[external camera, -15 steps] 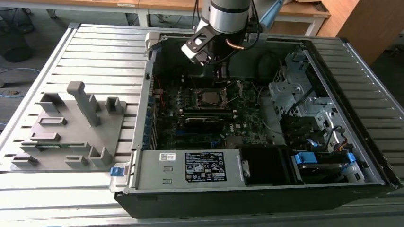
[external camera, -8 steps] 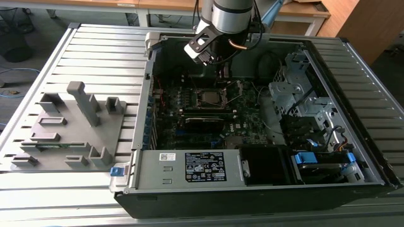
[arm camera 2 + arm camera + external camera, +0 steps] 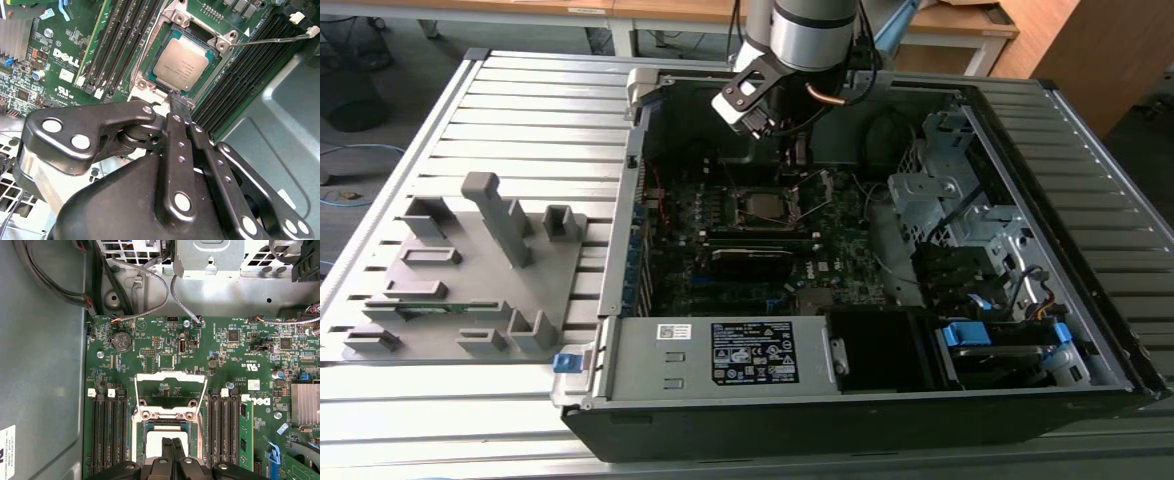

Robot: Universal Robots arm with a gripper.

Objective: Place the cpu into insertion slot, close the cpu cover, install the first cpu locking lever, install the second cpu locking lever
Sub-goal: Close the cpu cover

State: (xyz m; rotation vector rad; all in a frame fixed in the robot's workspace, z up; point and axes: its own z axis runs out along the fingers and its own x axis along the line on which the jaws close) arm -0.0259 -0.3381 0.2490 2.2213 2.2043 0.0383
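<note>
Pincer (image 3: pixel 176 101) is squeezing shut with nothing showing between its tips. It is hanging right at the edge of the insertion slot (image 3: pixel 766 205). I cannot tell if it is touching the rim.

Going across the exterior view from its left, a grey holder tray (image 3: pixel 454 300) is lying on the slatted bench (image 3: pixel 520 90). Next to it the open computer case (image 3: pixel 624 200) is lying on its side, with the green motherboard (image 3: pixel 720 270) showing inside. The arm is reaching down into the case near the middle. On the exterior view's right, grey drive cages (image 3: pixel 961 200) are filling that end of the case.

In both wrist views the cpu (image 3: pixel 182 62) is already sitting flat inside the slot, silver side up. In the first wrist view the cpu cover (image 3: pixel 171 376) is swung open, away from the slot, and the board is showing through its window. One thin locking lever (image 3: pixel 270 40) is sticking out to the side, not hooked down.

So I think the first step is done and closing the cover is the step in hand. That is calling for a gentle push on the frame, so it is folding down flat over the cpu without bumping the chip.
</note>
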